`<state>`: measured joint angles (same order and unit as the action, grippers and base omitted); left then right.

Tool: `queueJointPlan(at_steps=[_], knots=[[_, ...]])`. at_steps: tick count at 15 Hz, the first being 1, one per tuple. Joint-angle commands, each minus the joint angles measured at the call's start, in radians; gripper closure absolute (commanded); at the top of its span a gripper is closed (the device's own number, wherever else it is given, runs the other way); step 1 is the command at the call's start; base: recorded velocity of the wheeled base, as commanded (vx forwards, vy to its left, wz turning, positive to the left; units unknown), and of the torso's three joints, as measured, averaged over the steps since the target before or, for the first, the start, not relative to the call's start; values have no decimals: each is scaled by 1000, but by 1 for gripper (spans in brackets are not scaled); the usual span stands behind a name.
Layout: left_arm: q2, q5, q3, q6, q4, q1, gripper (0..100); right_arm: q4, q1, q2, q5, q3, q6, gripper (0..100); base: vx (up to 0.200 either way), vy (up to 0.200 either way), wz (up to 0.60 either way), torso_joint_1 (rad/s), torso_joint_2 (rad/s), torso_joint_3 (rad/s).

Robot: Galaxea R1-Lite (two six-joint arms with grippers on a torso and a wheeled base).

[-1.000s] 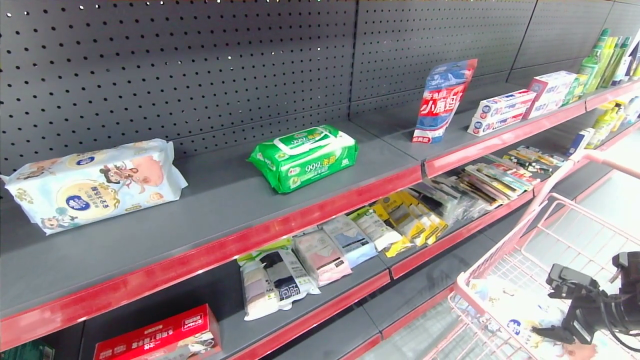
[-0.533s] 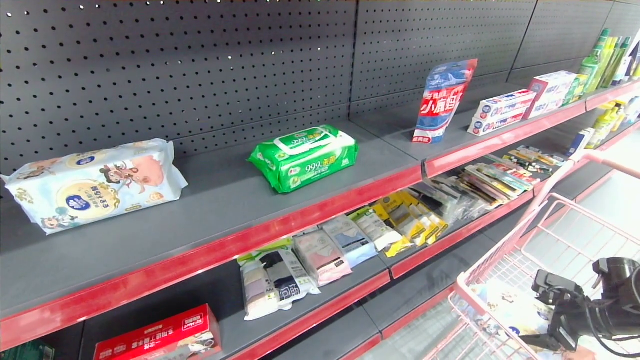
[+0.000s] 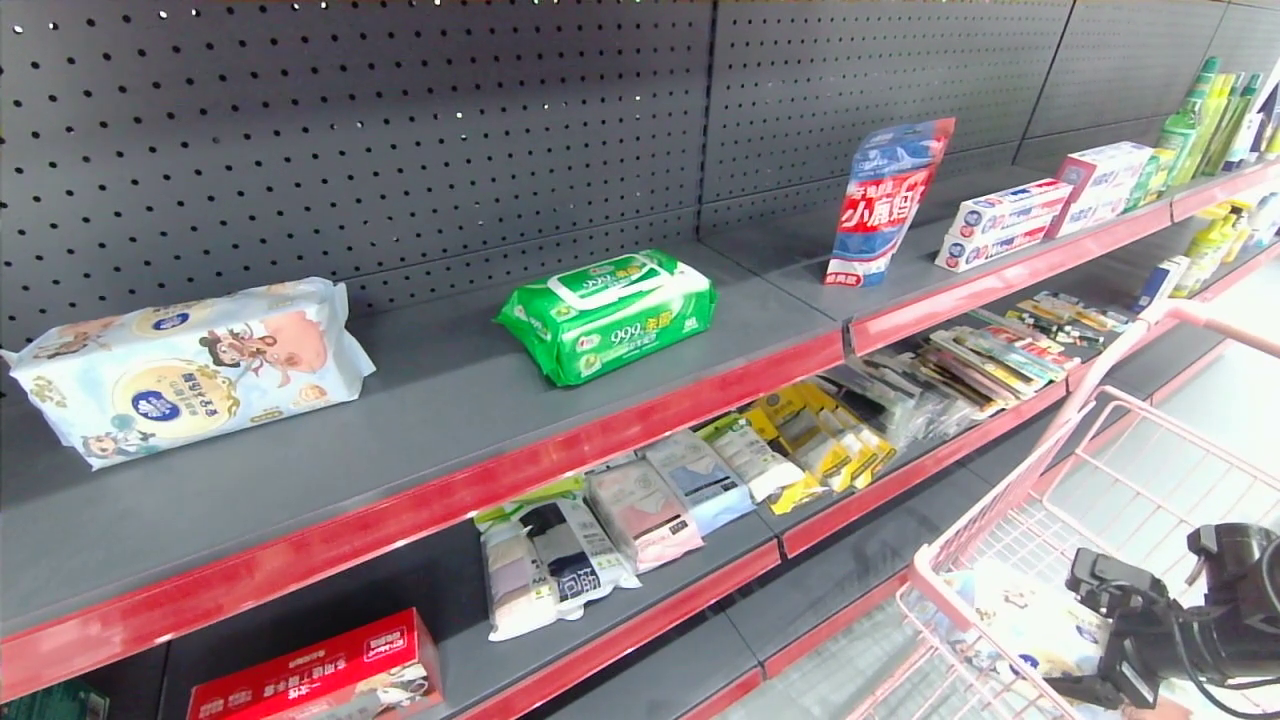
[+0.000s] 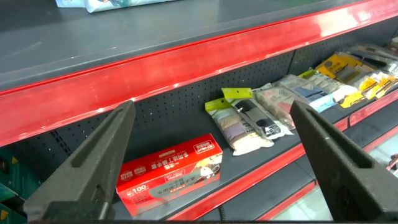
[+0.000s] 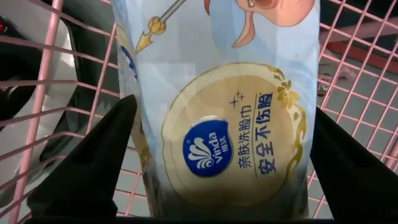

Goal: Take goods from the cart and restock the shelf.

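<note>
Right gripper [image 3: 1100, 650] is low inside the pink wire cart [image 3: 1000, 520], at the near right. Fingers spread wide, one on each side of the tissue pack [image 5: 230, 124] lying in the basket. Can't tell if the pads actually press on it. The pack is pale blue-white with cartoon print and a round gold emblem. Cart mesh shows under it and on both sides.

Left gripper [image 4: 211, 106] is also spread and holds nothing. It faces the lower tier, where a red box [image 4: 171, 171] sits on the board, with bagged goods [image 4: 245, 121] just beside it.

The cart's wire wall and pink rim stand between the tissue pack and the shelf [image 3: 480, 400].

On the top tier:
- A shelved pack [image 3: 190, 365] with the same print lies flat at far left.
- A green wipes pack [image 3: 610, 315] lies flat mid-board, well apart from it.
- A blue-red pouch [image 3: 885, 200] stands upright clear of the pegboard [image 3: 400, 130].
- Toothpaste boxes [image 3: 1005, 225] are stacked just beside the pouch.
- Green bottles [image 3: 1200, 110] are at far right.

The tier below carries a row of small flat packets [image 3: 830, 440] running rightward. All tiers have red front lips.
</note>
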<state>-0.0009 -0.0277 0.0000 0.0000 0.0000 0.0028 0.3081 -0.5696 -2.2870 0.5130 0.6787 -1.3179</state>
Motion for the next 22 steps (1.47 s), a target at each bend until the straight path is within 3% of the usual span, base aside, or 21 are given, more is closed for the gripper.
queueJointPlan(at_steps=[1,12,13,20,22], knots=[[1,0,0,0,0,0,0,0,-10,-5,-2,-1,0,0,0,0,0,0,0,0],[1,0,0,0,0,0,0,0,-55,-26,-1,-13,-15,0,0,0,0,0,0,0],[1,0,0,0,0,0,0,-1,-59,-28,1,-15,-17,100,0,0,0,0,0,0],[1,0,0,0,0,0,0,-41,-79,18,-28,-18,29,100,0,0,0,0,0,0],[1,0,0,0,0,0,0,-44,-116,86,-54,-21,103,100,0,0,0,0,0,0]])
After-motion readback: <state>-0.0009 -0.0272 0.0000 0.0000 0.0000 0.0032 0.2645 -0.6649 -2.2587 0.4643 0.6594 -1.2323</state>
